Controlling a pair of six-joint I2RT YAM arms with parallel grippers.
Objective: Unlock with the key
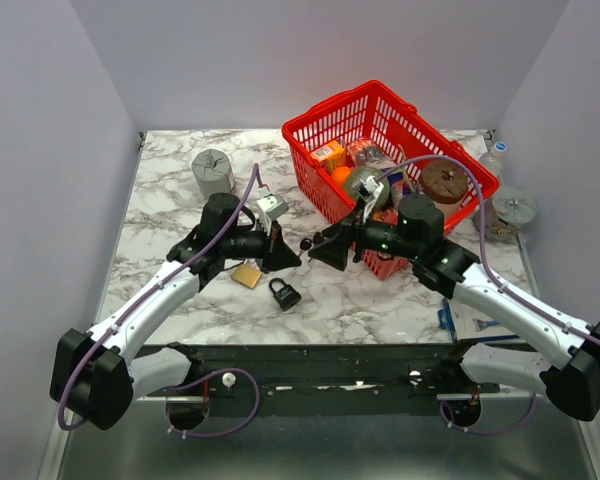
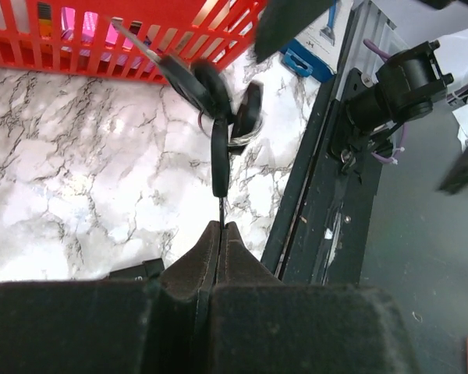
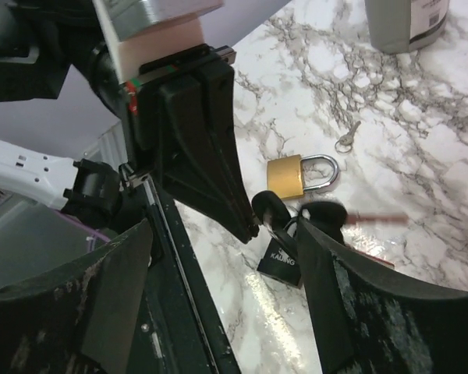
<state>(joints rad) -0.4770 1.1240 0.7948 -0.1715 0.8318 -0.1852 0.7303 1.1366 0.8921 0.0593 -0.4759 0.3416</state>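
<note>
While the left end effector (image 2: pixel 218 227) was clenched on the thin silver blade of the key (image 2: pixel 218 167), the key's black head stuck out straight ahead of its fingertips. The other keys (image 2: pixel 199 78) of the bunch dangled beyond that. The right end effector (image 3: pixel 225 227) faced it with fingers spread wide, grasping nothing, and the bunch hung close in front of them.

The step in hand looked like a regrip, since a key pinched by its blade could not enter a lock. To do it well, the right end effector would probably need to close squarely on the black head, across its flat faces, before the left one let go. That would leave the blade bare and pointing outward.

The black padlock (image 3: pixel 279 259) lay on the tabletop (image 2: pixel 78 179) just below the two end effectors, with the brass padlock (image 3: pixel 296 176) a little beyond it. The loose keys could swing and snag, so a slow, steady closing seemed wise.
</note>
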